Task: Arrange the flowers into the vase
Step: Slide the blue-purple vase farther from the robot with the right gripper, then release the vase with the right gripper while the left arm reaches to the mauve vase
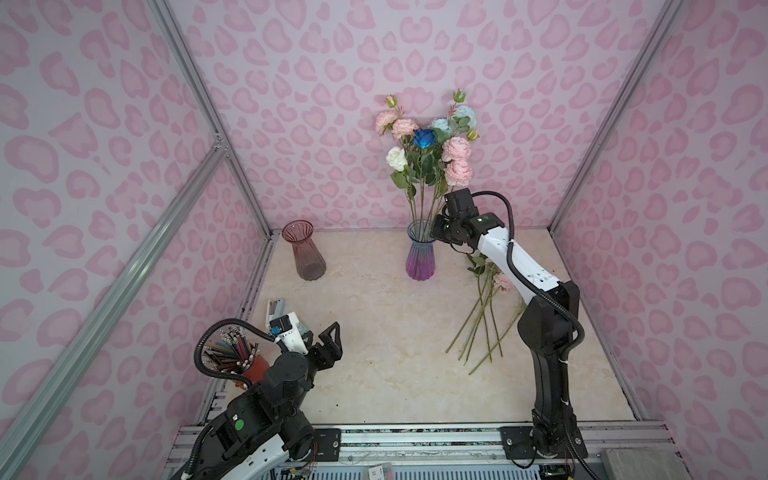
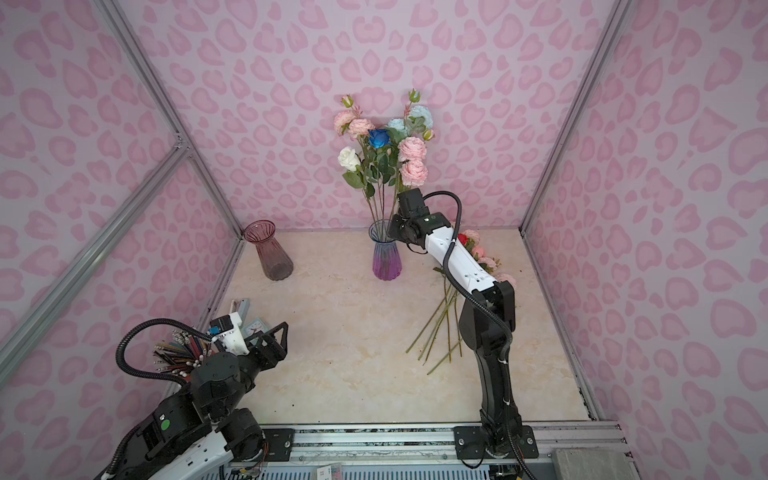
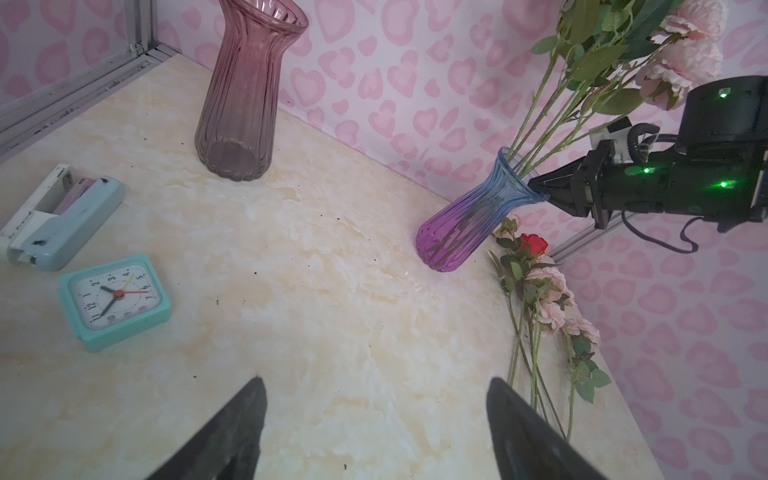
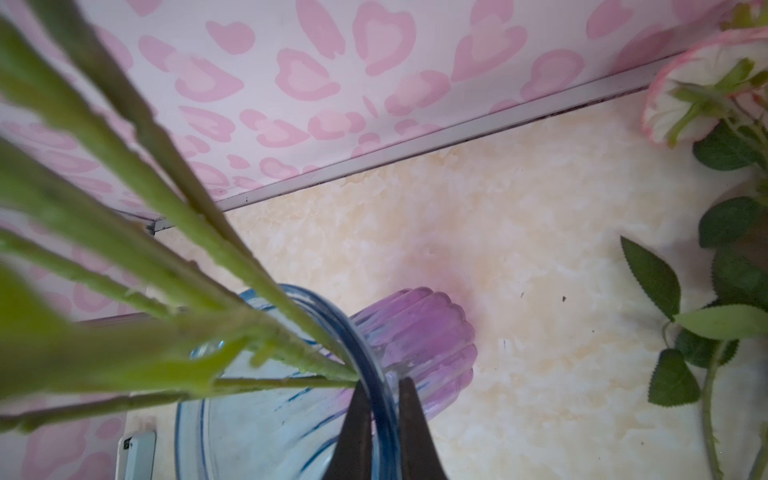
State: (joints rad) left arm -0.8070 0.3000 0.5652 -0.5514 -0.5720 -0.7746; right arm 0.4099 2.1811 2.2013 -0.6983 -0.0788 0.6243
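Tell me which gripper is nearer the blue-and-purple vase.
Right. The right gripper is at the blue-and-purple vase, jaws closed on its rim. The left gripper hangs open over the near left of the table, well apart from it.

Flowers (image 1: 457, 148) in right-hand vase (image 1: 420, 259)

We see, in a top view, the blue-to-purple vase (image 1: 420, 259) upright near the back wall (image 1: 332, 124), holding pink, white and blue flowers (image 1: 430, 145). The right gripper (image 1: 434, 233) touches its rim. Loose flowers (image 1: 503, 281) lie flat on the table (image 1: 374, 353) by the right arm (image 1: 540, 332). The left gripper (image 1: 332, 345) hangs well apart, jaws spread.
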